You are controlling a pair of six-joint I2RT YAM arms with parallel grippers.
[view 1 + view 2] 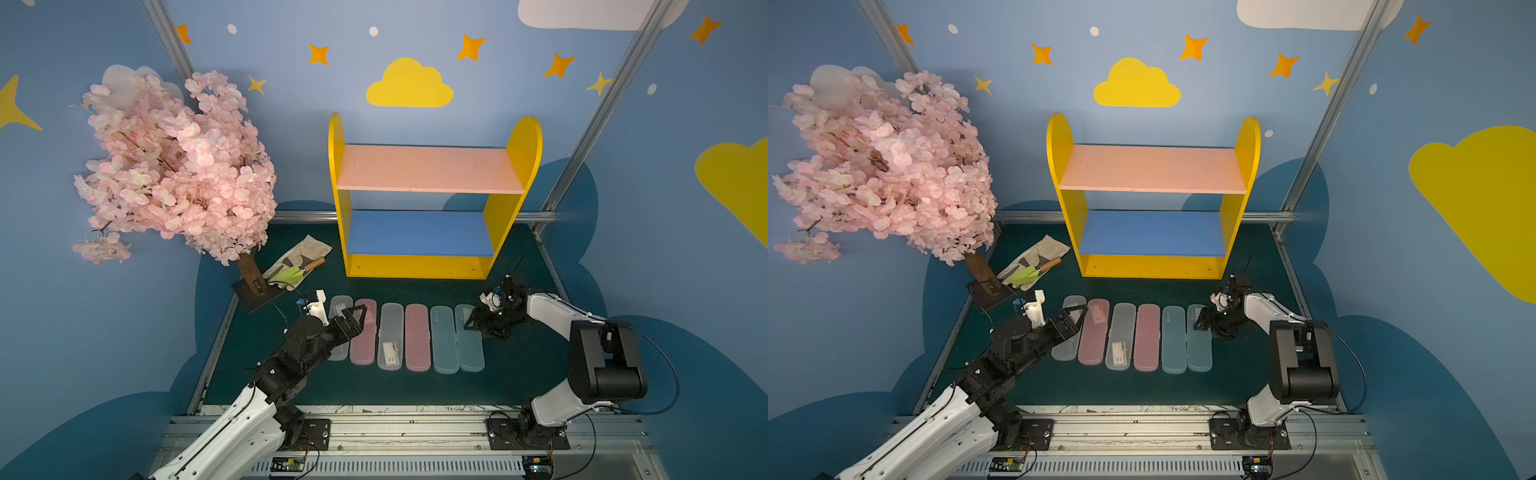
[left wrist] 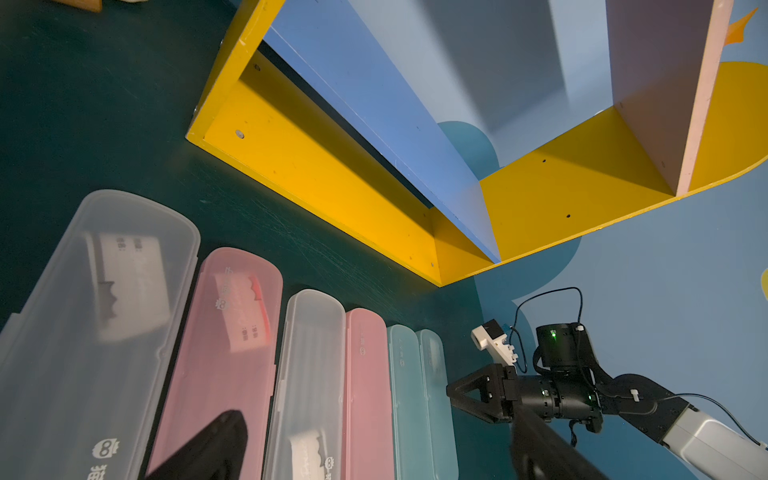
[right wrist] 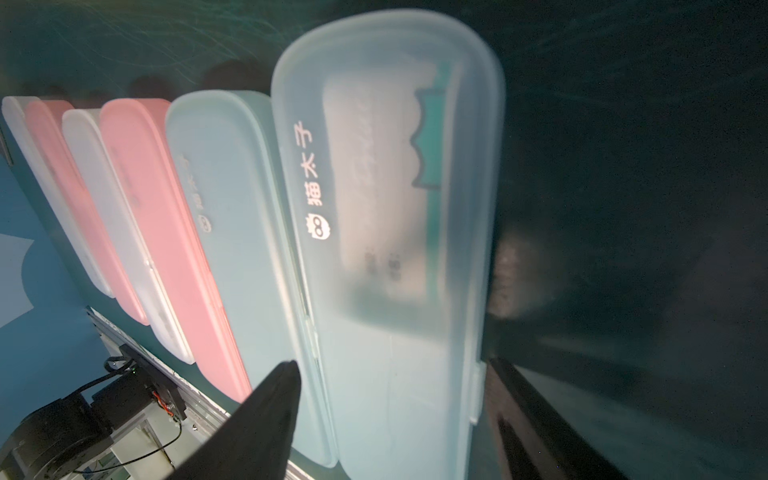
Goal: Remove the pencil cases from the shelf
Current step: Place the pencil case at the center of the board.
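Observation:
The shelf (image 1: pixel 415 268) (image 1: pixel 1150 270) stands at the back of the green mat, and its pink and blue boards are bare. Several pencil cases lie side by side on the mat in front of it: clear (image 1: pixel 338 349), pink (image 1: pixel 363 349), clear (image 1: pixel 390 332), pink (image 1: pixel 417 336), teal (image 1: pixel 444 338), teal (image 1: pixel 471 353). My left gripper (image 1: pixel 355 313) (image 2: pixel 376 415) hovers open above the far ends of the left clear and pink cases, holding nothing. Over at the row's right end, my right gripper (image 1: pixel 471 324) (image 3: pixel 392 365) stands open, its fingers straddling the outermost teal case (image 3: pixel 395 208), which rests on the mat.
A pink blossom tree (image 1: pixel 174 166) on a dark base overhangs the left back of the mat. A trowel and glove on a cloth (image 1: pixel 299 266) lie beside it. An aluminium rail (image 1: pixel 395 432) carrying both arm bases runs along the front edge.

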